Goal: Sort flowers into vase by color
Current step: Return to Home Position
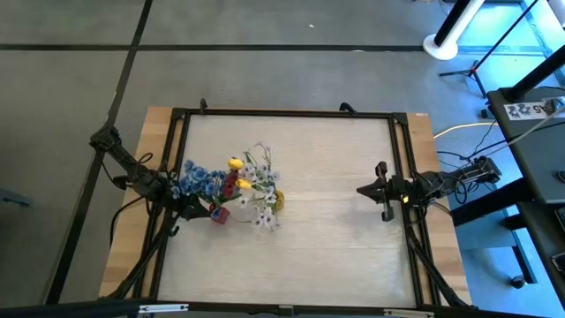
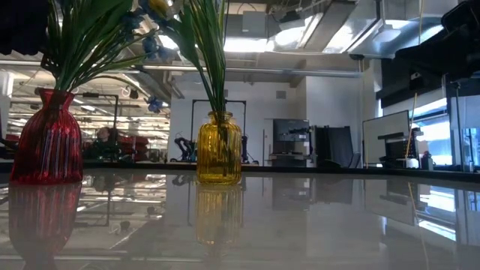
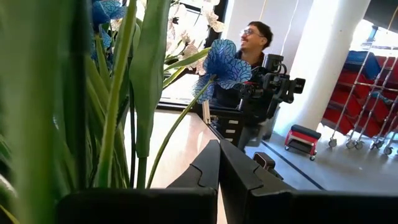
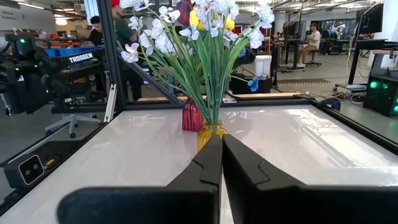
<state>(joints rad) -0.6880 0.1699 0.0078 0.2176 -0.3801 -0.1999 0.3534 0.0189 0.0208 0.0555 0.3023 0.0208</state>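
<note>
Two vases stand left of centre on the table [image 1: 335,256] in the high view. A red vase [image 1: 219,214] sits under blue blooms [image 1: 199,181], and a yellow vase [image 1: 278,201] sits under white sprigs [image 1: 262,190] and yellow tulips [image 1: 235,163]. The left gripper [image 1: 179,196] is just beside the blue blooms. The right gripper [image 1: 364,189] is well apart from them, near the table's right edge, pointing toward the flowers.

From the low view, the red vase is at the left and the yellow vase nearer the middle. Green stems [image 2: 214,52] rise from both.

Through the left wrist view, that gripper's fingers [image 3: 205,174] are pressed together on nothing, with stems and a blue bloom close ahead. A person [image 3: 255,37] stands beyond the table.

Through the right wrist view, the fingers are likewise pressed together and empty. The yellow vase stands in front of the red one. A black sign [image 4: 79,58] off the table reads "TROSSEN".
</note>
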